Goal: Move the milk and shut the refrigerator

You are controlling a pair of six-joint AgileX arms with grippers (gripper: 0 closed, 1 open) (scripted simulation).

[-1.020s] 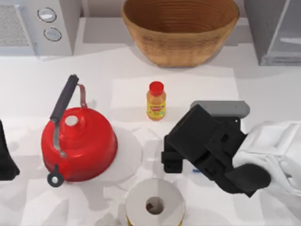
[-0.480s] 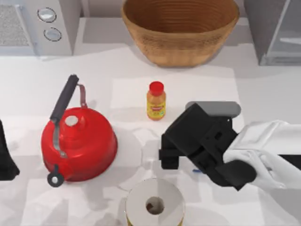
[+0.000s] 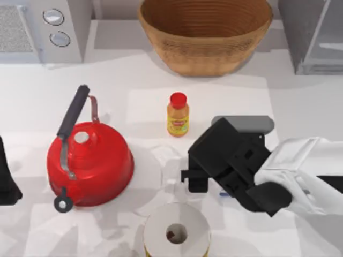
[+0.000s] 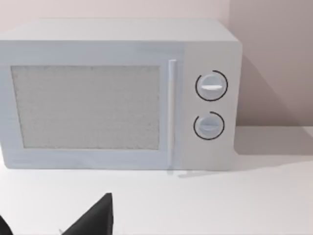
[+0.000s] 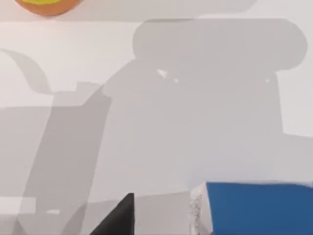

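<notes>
Right gripper (image 3: 225, 172) hangs low over the table (image 3: 300, 107), at about 4 o'clock from its middle and 5 o'clock from the orange juice bottle (image 3: 178, 114). The milk (image 5: 259, 208) stands directly beneath it; the right wrist view gives me its blue top, close by, on white tabletop. I cannot tell how my right jaws stand, spread or pressed, nor whether they touch the carton. Left gripper (image 3: 6, 184) is parked at the 9 o'clock edge, facing the microwave (image 4: 117, 98); its jaw state I cannot tell either. The refrigerator (image 3: 316, 37) sits in the 1 o'clock corner, well apart from the carton, its paler door panel beside the dark side; I judge the shutting not yet done. Handling, as I judge it: a small carton, light, thin-walled, likely to dent under a hard squeeze and to tip if nudged high. I'd take it across two flat opposite faces, around mid-height, with moderate force, and lift straight so it clears the round pale-topped object at 6 o'clock. Writing: none readable on the carton from here, just the blue top. The bottle carries a yellow label with a red mark, too small to read. The microwave's two knobs show no legible marks. Red kettle (image 3: 88, 160) at 8 o'clock, wicker basket (image 3: 206, 37) at 12; neither is in my way.
</notes>
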